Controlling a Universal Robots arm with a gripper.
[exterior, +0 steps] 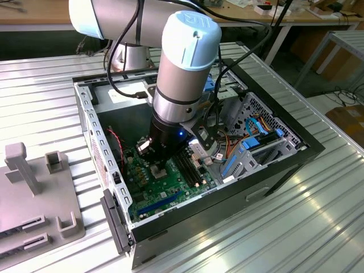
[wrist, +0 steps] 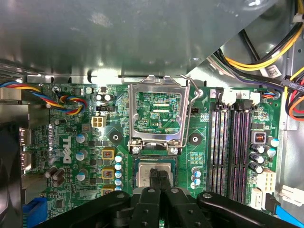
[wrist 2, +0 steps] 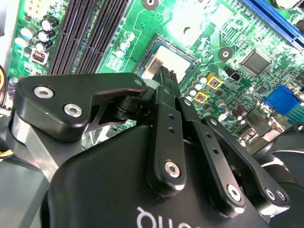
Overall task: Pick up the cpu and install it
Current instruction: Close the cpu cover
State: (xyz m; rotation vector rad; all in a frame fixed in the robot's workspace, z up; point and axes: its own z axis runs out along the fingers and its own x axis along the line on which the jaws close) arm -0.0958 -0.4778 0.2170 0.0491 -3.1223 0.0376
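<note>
Overall: a ribbed metal table point(exterior: 296, 227) carries an open desktop PC case point(exterior: 256, 183), laid on its side w/ the interior facing up. A grey plastic fixture point(exterior: 34, 193) sits on the table at the exterior view's left, apart from the case. The robot arm point(exterior: 182, 68) reaches down into the case from above, wrist approx. vertical, over the green motherboard point(exterior: 165, 190).

A cable bundle point(wrist: 266, 57), yellow/black/red, runs along the case wall beside the board. Black memory slots point(wrist: 232, 147) lie in parallel rows near the socket area. The silver socket frame point(wrist: 133, 114) is swung open, green board visible through its hollow centre. A wire retaining lever point(wrist: 188, 111) stands along one side of the frame.

The cpu point(wrist: 143, 175) lies flat in the socket, just beside the frame's hinge edge, silver-grey top up, edges square w/ the socket surround. In the second wrist view the cpu point(wrist 2: 178, 59) shows as a bright patch just past the tips.

Jaws: together, no real gap btwn them. In the first wrist view the fingertips point(wrist: 154, 178) sit over the middle of the cpu top. The cpu extends past the tips on both sides, so it is not clamped btwn them. Cannot tell whether the tips touch the lid or hang just above it.
</note>
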